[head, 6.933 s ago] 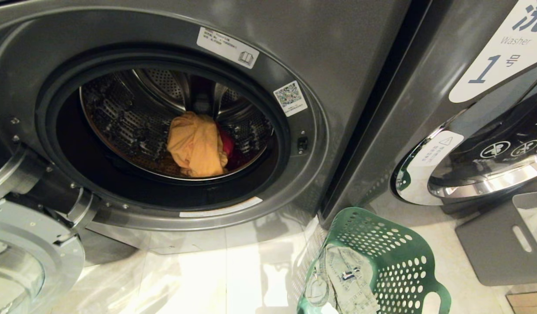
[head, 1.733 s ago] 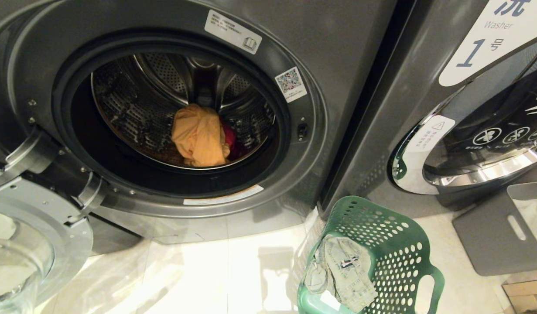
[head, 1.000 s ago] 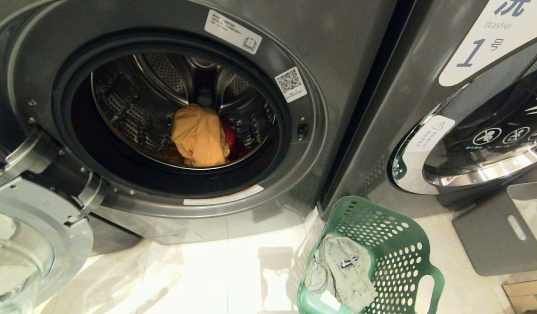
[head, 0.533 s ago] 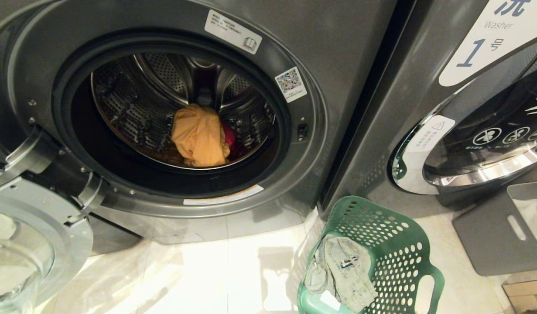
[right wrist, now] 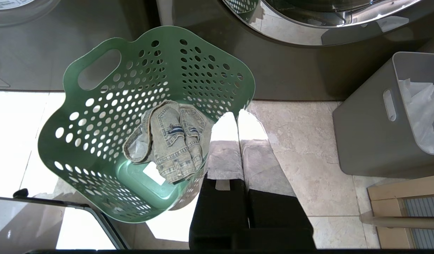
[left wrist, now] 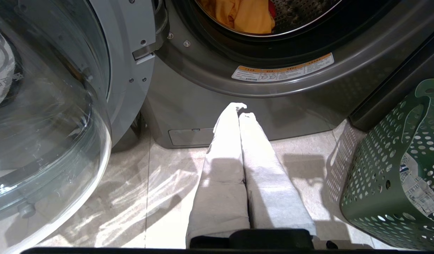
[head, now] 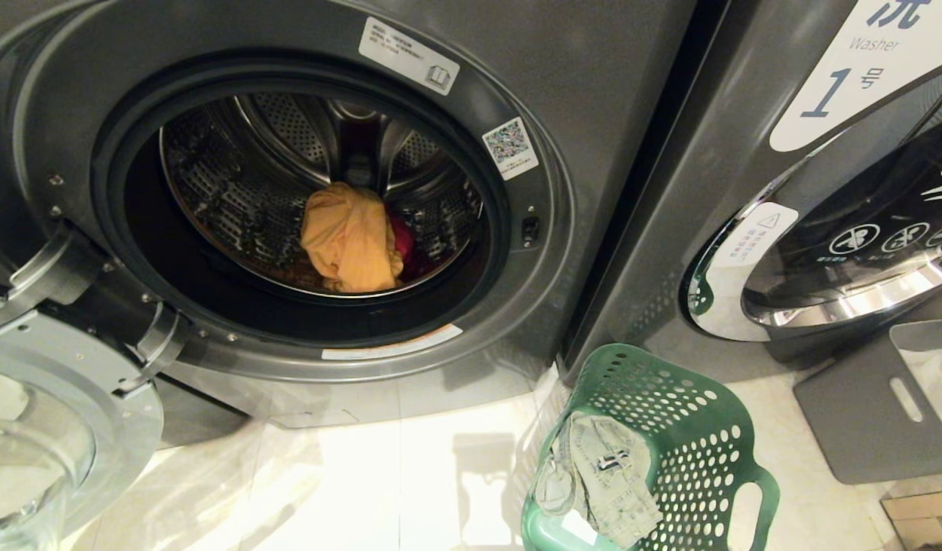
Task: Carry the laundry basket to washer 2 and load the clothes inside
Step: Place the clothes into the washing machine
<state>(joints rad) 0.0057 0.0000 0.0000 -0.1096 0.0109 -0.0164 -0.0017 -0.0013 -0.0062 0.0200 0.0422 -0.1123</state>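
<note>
Magenta garment (head: pixel 401 239) mostly hidden behind yellow-orange one (head: pixel 350 239), both grippers (left wrist: pixel 242 110) (right wrist: pixel 237 116) clenched, empty.

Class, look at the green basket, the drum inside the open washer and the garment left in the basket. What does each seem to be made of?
Basket: moulded plastic, matte, with punched round holes. Drum: likely stainless steel, shiny and perforated. Garment in the basket: probably faded denim, with visible seams and stitched pockets.
</note>
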